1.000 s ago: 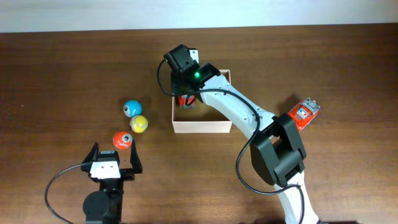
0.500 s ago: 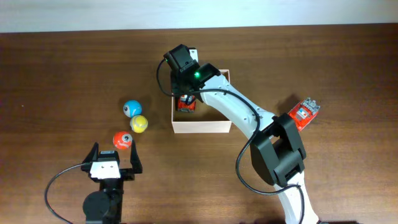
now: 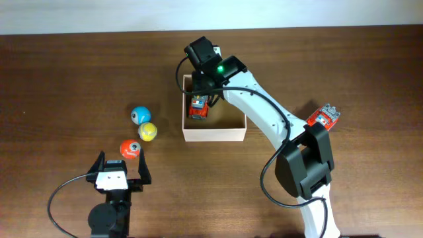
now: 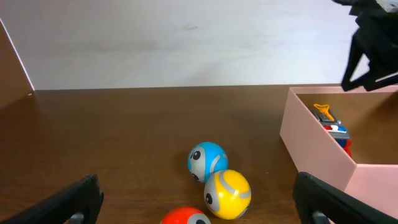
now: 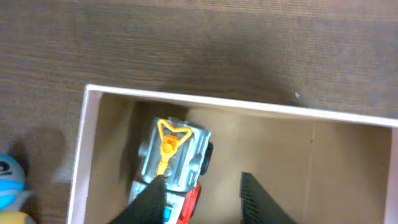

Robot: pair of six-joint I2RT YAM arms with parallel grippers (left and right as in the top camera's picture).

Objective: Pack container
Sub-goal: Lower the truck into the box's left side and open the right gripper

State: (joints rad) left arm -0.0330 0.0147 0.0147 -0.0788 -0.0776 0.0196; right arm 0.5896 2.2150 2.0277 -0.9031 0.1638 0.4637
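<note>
Red truck (image 3: 199,106) in container (image 3: 215,134) (balls (image 3: 146,131) outside)

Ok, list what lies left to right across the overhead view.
orange ball → yellow ball → container → red toy. The blue ball overlaps both other balls, so it is left out.

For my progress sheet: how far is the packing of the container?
Done: one red toy truck lies in the container. In hand: nothing; the right gripper hovers over it empty, the left gripper is open. Left: blue ball, yellow ball, orange ball and a red toy on the table.
</note>
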